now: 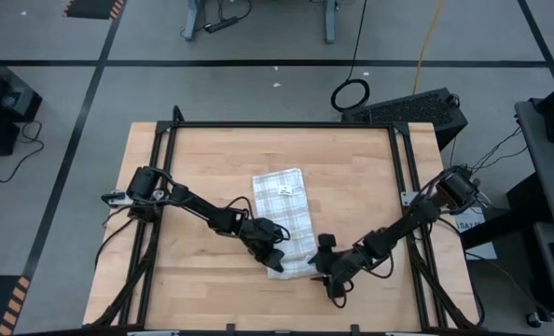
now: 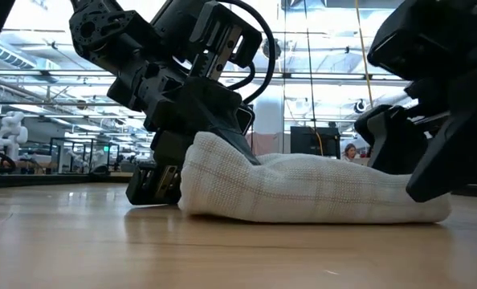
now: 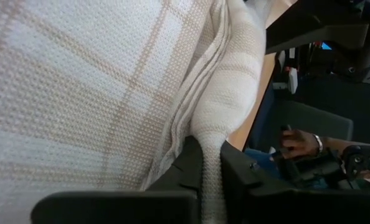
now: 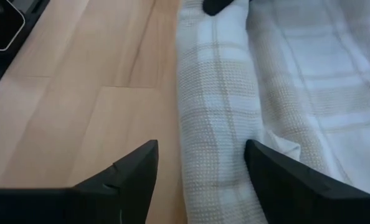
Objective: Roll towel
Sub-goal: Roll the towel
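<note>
Rolling is barely begun: my left gripper (image 3: 211, 180) pinches the towel's (image 1: 282, 210) near fold, right gripper (image 4: 200, 165) spread beside it.

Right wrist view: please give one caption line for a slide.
Open right gripper straddles the rolled edge of the checked towel on the wooden table.

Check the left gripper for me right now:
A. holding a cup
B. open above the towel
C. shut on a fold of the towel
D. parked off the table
C: in the left wrist view the left gripper has towel cloth pinched between its fingers.
</note>
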{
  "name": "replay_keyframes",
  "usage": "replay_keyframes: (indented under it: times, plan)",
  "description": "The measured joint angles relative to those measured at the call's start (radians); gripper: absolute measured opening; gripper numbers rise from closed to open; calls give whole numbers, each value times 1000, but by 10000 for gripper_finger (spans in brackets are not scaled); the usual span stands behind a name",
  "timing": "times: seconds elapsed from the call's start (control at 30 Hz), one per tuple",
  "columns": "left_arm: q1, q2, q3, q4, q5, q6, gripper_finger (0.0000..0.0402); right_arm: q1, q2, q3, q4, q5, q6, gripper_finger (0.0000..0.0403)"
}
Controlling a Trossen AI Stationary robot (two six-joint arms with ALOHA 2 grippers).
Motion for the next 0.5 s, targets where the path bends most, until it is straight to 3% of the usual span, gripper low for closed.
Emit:
replay_keyframes:
  times: [0.13, 0.5]
  plan:
    - [0, 0, -1, 13, -8, -1, 60, -19, 0, 0, -14, -24, 3, 212]
    - [16, -58, -5, 1, -9, 3, 185, -35, 2, 0, -29, -56, -43, 80]
